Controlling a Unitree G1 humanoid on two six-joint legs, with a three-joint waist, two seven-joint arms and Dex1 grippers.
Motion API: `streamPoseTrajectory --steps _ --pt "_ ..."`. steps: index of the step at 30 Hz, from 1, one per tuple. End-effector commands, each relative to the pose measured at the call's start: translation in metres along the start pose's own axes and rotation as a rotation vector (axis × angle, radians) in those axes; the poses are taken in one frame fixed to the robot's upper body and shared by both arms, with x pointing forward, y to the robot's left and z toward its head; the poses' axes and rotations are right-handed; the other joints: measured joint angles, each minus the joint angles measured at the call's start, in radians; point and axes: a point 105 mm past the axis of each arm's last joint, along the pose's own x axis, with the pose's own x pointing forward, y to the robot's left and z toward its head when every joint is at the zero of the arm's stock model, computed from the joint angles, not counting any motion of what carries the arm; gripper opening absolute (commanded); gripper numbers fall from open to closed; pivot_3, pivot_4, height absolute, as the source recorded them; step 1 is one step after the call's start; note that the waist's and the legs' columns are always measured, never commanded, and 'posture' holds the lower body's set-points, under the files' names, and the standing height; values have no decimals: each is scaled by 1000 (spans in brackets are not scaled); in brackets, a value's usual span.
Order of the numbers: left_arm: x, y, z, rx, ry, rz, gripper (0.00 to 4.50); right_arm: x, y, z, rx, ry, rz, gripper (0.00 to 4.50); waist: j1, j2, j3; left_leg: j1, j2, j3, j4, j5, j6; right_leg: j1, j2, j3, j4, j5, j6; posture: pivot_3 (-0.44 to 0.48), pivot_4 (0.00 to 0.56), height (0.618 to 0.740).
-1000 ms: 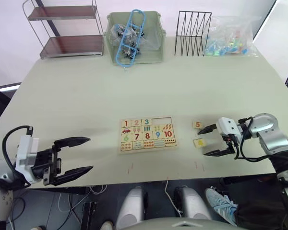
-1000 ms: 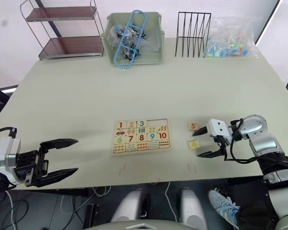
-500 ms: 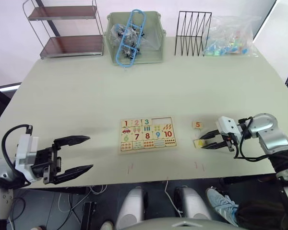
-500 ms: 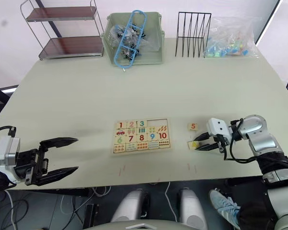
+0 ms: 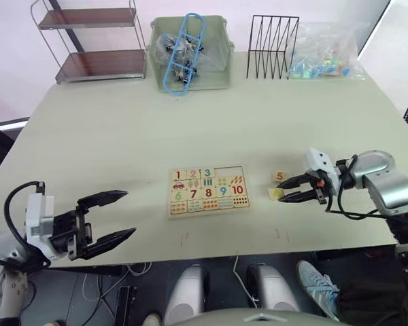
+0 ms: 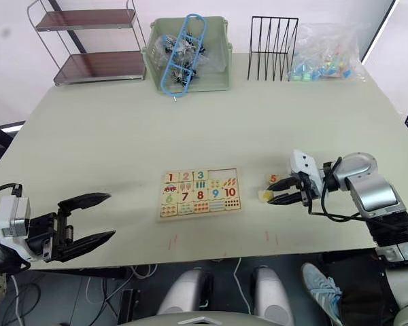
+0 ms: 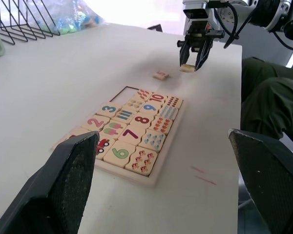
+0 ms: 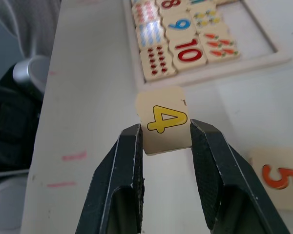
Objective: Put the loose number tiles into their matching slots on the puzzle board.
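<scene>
The right end effector (image 8: 165, 134) squeezes the 4 tile (image 8: 164, 126) by its two side edges, so the number stays on top. The puzzle board (image 5: 208, 190) lies just ahead of it – two top-row slots (image 5: 229, 170) sit empty. The 5 tile (image 5: 279, 176) waits beside the fingers. The left end effector (image 5: 109, 217) hangs open, well apart – bare counter (image 5: 122, 136) all around it
</scene>
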Motion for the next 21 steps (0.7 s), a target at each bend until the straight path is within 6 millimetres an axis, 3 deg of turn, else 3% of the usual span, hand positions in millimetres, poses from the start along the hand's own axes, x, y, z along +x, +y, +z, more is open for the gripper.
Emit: streamPoseTrajectory --steps 1,12,21 --pt "-2 -2 11 42 -28 22 4500 0 -3 27 -6 -40 -23 844 2 0 0 0 0 0 0 0 0 0 0 0 0 0 0 0 150 740" --pt "5 -12 9 35 -72 122 4500 22 -11 64 -57 26 -29 844 3 0 0 -2 -1 -1 0 0 0 0 -3 -1 -1 0 0 0 150 740" --pt "5 -13 8 45 -78 179 4500 47 -25 65 -109 179 -59 844 3 0 0 -2 -1 -1 0 0 0 -1 -2 -2 -1 0 0 0 150 740"
